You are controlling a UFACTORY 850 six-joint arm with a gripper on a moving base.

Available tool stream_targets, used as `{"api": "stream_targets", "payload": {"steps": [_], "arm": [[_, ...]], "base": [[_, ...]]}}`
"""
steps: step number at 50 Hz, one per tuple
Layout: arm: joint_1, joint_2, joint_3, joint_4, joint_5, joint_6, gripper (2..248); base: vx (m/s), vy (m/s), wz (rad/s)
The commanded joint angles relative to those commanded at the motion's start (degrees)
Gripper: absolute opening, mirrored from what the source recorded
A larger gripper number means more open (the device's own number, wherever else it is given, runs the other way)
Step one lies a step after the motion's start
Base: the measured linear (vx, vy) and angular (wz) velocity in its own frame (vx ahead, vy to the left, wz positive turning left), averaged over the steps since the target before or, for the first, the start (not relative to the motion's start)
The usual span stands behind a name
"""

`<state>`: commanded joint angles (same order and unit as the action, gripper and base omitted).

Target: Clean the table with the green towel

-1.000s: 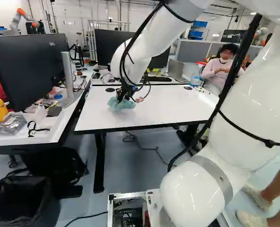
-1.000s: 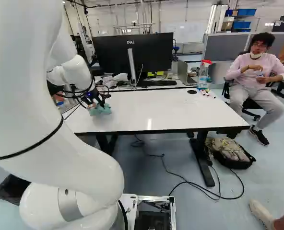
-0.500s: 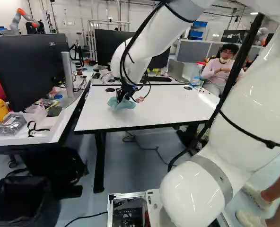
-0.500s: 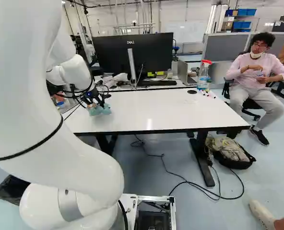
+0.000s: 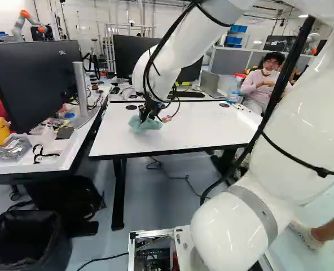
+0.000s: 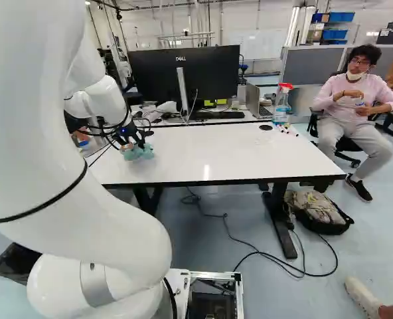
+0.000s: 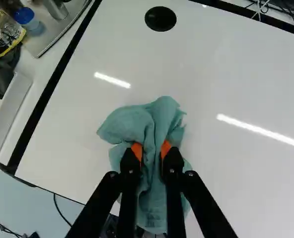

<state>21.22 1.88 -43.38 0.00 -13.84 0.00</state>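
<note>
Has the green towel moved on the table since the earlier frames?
No, not visibly: in the left base view the towel keeps the same place relative to the dark round disc, on its near side.

Towel [image 7: 132, 124] — matt cloth, rumpled. Table [image 7: 241, 84] — smooth, glossy. Bin [image 5: 60, 248]: wrinkled, faintly shiny; probably plastic, dimly seen.
</note>
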Motion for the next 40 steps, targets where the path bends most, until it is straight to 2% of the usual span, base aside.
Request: {"api": "stream_targets", "payload": {"steps": [40], "arm": [[-9.0, -2.63, -2.64, 0.0, 1.28, 0.0, 59]], "base": [[0.0, 0.0, 0.0]]}}
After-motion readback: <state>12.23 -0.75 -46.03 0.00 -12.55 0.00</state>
